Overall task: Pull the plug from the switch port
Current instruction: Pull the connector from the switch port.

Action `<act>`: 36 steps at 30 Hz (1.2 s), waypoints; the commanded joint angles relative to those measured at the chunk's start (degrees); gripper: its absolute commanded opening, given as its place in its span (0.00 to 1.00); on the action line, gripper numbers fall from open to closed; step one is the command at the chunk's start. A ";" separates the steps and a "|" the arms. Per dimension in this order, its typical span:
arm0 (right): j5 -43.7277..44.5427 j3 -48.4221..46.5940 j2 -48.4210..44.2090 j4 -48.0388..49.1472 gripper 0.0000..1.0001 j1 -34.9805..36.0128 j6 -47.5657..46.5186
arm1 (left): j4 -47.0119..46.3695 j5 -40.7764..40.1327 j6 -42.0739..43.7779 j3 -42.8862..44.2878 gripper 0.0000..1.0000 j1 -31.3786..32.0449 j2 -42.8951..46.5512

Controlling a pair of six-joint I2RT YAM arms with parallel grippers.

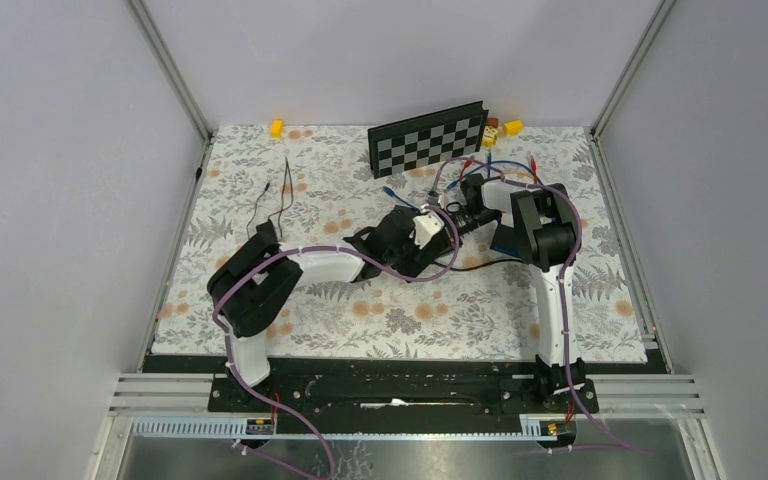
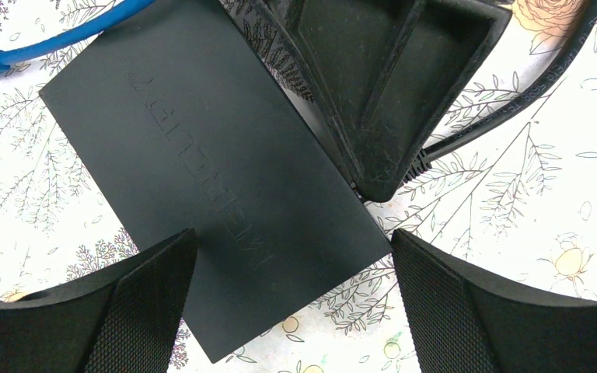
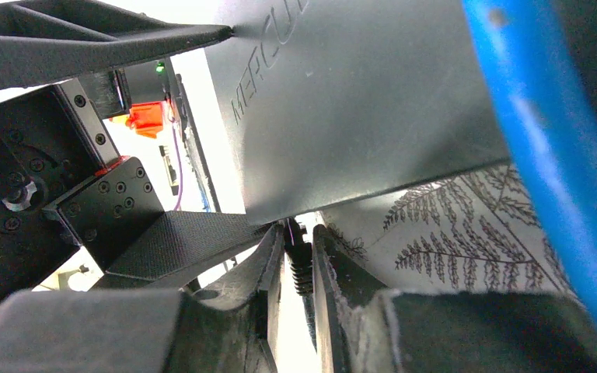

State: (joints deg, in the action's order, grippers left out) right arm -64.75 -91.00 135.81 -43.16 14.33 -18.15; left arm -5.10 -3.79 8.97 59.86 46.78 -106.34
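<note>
Left fingers spread wide, straddling the near end of the switch flat on the desk. Right fingers narrowed to a slit, pinching the black plug just off the switch's corner. Best practice, judged: clamp switch first, hold it down. Then draw plug straight out along port axis, no twisting. Blue cable beyond the left fingers, clear of the pull.

I see my 2 grippers crowded together at the switch, leaving almost no gap. The blue cable crosses close to my right gripper, and loose leads clutter the far side; the near mat lies open.
</note>
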 commanded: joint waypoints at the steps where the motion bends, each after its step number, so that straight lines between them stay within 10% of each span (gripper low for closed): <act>1: 5.24 0.50 1.68 -0.84 0.04 -0.70 -0.24 | 0.20 -1.52 -2.14 -0.26 0.94 -2.06 -1.02; 36: 5.75 -2.71 0.37 -8.18 0.04 -1.14 -7.12 | 0.01 -2.28 -2.63 -0.10 0.96 -3.32 -0.91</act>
State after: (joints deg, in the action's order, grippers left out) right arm -63.48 -92.99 135.90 -46.57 14.04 -22.81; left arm -6.20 -2.94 7.14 59.88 45.95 -106.34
